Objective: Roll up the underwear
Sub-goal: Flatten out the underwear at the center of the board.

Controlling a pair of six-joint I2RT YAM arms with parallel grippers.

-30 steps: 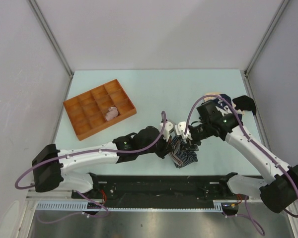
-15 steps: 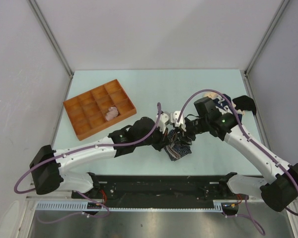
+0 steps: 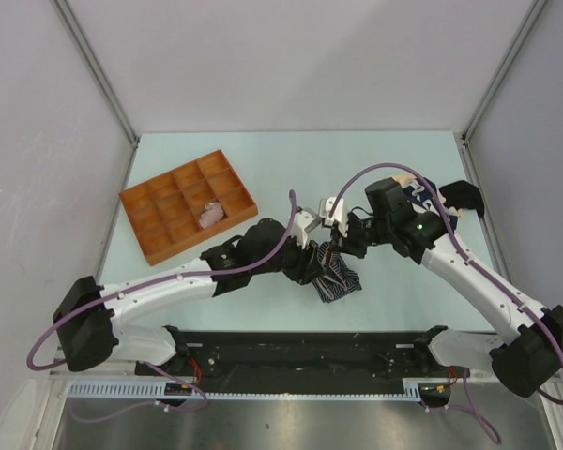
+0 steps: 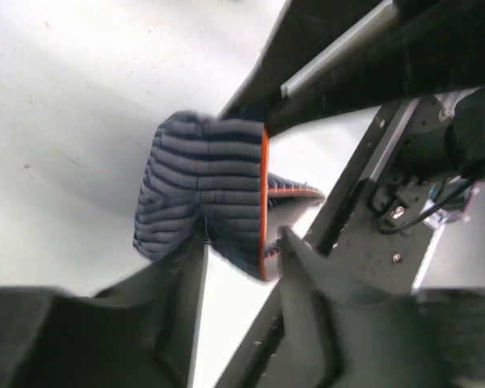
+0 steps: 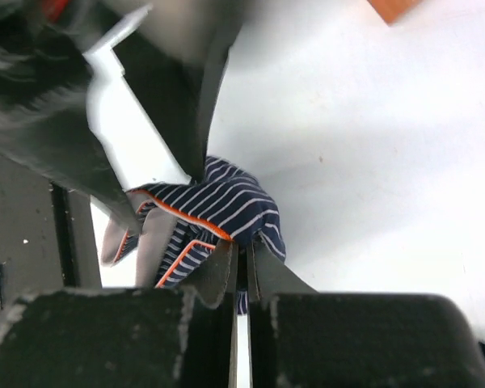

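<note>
1. Right wrist camera showed the right gripper [image 5: 241, 249] with its two fingers squeezed tight together. The edge of the striped underwear [image 5: 226, 198] was pinched at their tips.
2. That cloth was dark blue with thin white lines and an orange edge. It sat in a bunch just past the closed tips, over the pale table [image 5: 372, 145].
3. On the left wrist camera, the left gripper [image 4: 242, 238] had its fingers spread apart, and they were not squeezing anything. A bit of table showed between them.
4. The striped bunch hung right in front of those spread tips. I could not tell if it touched them.
5. From the top camera, both grippers met near the middle of the table, close to the front edge. The striped bunch was between them and a little below.
6. Well apart, to the left and farther back, stood an orange tray [image 3: 145, 202]. A small pink underwear [image 3: 209, 214] lay in one of its boxes, near the tray's right end.
</note>
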